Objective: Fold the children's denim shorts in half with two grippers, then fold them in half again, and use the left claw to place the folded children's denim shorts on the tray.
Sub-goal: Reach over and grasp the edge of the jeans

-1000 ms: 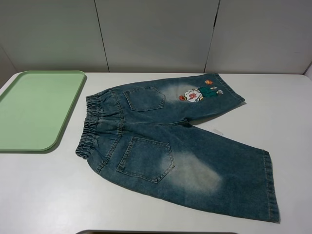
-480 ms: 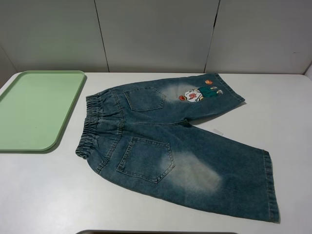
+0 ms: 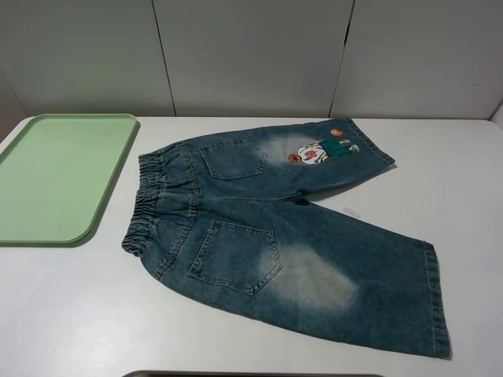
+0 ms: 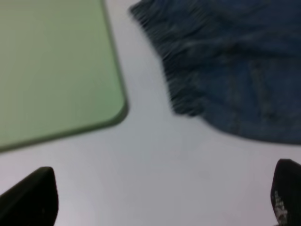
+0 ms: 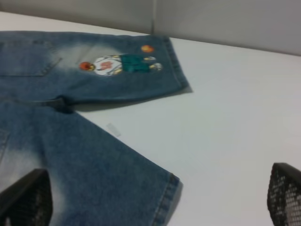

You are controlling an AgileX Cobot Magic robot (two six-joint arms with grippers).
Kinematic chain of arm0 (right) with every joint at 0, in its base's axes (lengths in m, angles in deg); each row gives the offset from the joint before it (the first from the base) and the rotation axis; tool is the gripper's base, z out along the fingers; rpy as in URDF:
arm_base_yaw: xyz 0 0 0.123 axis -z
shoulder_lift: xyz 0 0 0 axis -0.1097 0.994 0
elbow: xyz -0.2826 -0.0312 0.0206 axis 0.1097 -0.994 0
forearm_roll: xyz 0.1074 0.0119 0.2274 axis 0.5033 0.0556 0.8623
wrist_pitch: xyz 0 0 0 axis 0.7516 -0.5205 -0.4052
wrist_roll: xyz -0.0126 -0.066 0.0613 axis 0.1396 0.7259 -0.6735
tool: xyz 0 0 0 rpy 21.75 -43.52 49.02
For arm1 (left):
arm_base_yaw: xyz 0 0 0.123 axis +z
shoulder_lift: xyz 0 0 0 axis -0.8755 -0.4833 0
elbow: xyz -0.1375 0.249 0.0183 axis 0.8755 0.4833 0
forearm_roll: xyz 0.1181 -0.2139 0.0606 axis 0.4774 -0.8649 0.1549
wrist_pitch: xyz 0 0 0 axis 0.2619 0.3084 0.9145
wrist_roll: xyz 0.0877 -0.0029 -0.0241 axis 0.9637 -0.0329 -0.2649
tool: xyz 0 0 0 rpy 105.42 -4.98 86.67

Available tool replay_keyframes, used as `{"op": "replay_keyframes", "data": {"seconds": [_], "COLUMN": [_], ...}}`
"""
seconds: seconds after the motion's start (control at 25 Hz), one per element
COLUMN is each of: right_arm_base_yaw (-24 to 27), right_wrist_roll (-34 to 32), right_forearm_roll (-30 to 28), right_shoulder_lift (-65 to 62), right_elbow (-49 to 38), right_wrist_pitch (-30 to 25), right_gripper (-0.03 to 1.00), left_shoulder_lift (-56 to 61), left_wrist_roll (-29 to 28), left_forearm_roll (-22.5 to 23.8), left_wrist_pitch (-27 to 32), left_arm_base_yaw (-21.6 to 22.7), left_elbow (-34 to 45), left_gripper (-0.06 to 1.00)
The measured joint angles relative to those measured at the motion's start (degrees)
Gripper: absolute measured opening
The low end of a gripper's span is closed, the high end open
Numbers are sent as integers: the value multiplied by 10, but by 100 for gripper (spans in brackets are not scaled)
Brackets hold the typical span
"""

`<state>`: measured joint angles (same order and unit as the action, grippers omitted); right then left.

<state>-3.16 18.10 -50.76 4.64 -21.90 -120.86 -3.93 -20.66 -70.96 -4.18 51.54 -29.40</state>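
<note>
High camera over the whole table (image 3: 71,314); wrist cameras low, close, on opposite ends of the shorts (image 3: 259,228).

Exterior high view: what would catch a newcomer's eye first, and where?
The children's denim shorts draw the eye first: faded blue denim spread flat across the middle of the white table, waistband toward the left, legs splayed to the right. A colourful cartoon patch stands out on the far leg, and the pale green tray lies at the table's left edge, apart from the shorts.

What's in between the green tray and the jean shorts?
Nothing, only a strip of bare white table between tray and shorts; the high view shows it.
</note>
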Motion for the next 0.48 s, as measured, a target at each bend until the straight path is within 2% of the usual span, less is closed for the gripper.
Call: {"op": "replay_keyframes", "data": {"seconds": [0.16, 0.24, 0.48], "right_arm_base_yaw": [-1, -16, -72], "right_wrist_roll": [71, 98, 150], "right_forearm_roll": [29, 42, 52], "right_shoulder_lift": [68, 113, 236], "right_elbow": [38, 56, 98], "right_wrist_pitch": [1, 4, 17], "right_gripper": [69, 69, 69], "left_shoulder_lift": [0, 0, -89], "left_wrist_roll": [37, 75, 204], "left_forearm_roll": [-46, -64, -110], "left_wrist_pitch": [-54, -83, -99], "left_arm_base_yaw": [0, 0, -7], "left_elbow": [-25, -36, -80], "left_gripper": [88, 88, 88]}}
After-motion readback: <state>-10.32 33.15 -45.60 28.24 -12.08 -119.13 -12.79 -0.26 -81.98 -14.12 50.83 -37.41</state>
